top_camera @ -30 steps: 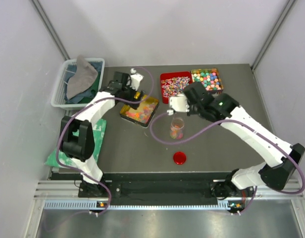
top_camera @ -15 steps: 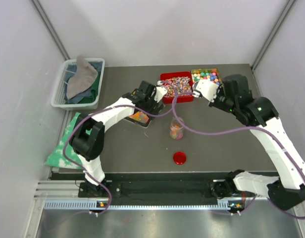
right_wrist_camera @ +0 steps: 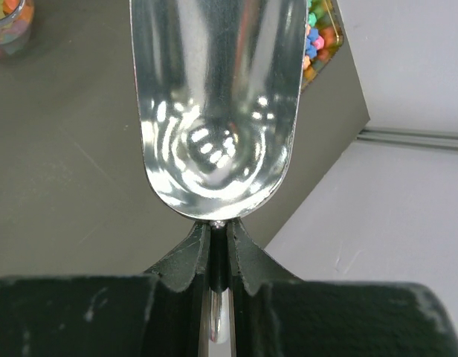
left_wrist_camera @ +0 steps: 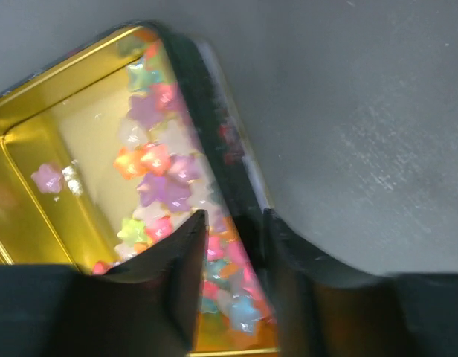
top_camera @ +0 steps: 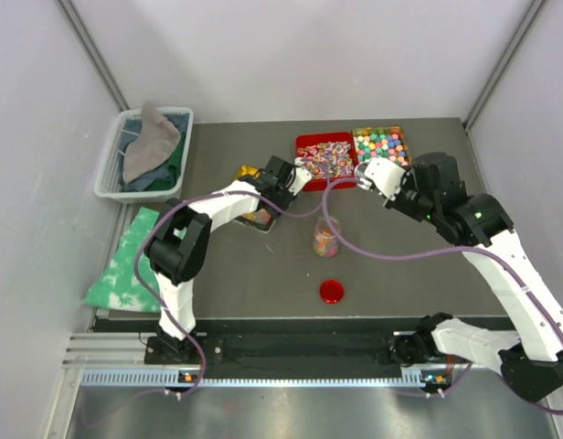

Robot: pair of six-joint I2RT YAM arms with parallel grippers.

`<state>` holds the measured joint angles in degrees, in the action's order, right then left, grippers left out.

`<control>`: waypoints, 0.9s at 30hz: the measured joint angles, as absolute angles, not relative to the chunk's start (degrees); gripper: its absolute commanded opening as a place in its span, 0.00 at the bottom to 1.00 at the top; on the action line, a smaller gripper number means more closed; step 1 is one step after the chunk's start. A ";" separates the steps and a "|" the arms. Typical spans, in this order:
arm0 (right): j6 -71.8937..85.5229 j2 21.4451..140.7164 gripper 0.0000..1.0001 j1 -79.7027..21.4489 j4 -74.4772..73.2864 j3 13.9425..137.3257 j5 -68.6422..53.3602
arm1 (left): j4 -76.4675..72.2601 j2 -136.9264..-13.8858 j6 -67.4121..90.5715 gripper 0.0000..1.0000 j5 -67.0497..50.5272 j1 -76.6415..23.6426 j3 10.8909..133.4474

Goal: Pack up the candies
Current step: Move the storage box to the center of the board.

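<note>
A gold tin (left_wrist_camera: 36,111) holds star-shaped candies (left_wrist_camera: 158,160) in many colours. My left gripper (left_wrist_camera: 233,223) straddles the tin's dark right wall, one finger inside over the candies and one outside. Its jaws are narrowed, and a sliver of candies still shows between the inner finger and the wall. From above, that gripper (top_camera: 286,178) covers part of the tin (top_camera: 259,219). My right gripper (right_wrist_camera: 218,238) is shut on the handle of an empty metal scoop (right_wrist_camera: 218,111), held in front of the candy trays. A clear jar (top_camera: 326,236), partly filled with candies, stands mid-table.
A red tray (top_camera: 325,154) of pink-white pieces and a tray (top_camera: 382,144) of pastel balls sit at the back. The red lid (top_camera: 332,292) lies in front of the jar. A basket (top_camera: 112,169) of cloths is at the back left, with a green cloth (top_camera: 126,265) at the left edge.
The left gripper swung from the tin's back to its right wall, and its jaws narrowed. The right arm carried the scoop a little to the right.
</note>
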<state>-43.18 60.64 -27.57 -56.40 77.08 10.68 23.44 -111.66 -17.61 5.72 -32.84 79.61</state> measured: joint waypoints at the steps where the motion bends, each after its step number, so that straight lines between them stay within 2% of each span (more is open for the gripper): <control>1: -42.81 60.60 0.00 -27.57 -56.10 76.42 10.55 | 23.31 -111.74 -17.54 0.34 5.82 -32.86 79.70; 5: -41.69 60.38 0.00 -27.57 -54.85 74.63 9.93 | 22.61 -112.40 -17.91 0.24 7.22 -32.88 79.81; 15: -39.35 59.31 0.00 -27.57 -52.25 71.70 9.32 | 20.27 -116.25 -19.97 0.25 8.60 -28.95 84.01; 27: -38.13 59.51 0.00 -27.55 -50.39 70.32 9.30 | 22.44 -132.88 -23.20 0.29 10.92 -20.14 108.27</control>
<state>-38.13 59.51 -27.55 -50.39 70.32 9.30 22.44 -132.88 -23.20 10.92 -20.14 108.27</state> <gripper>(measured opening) 0.064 0.289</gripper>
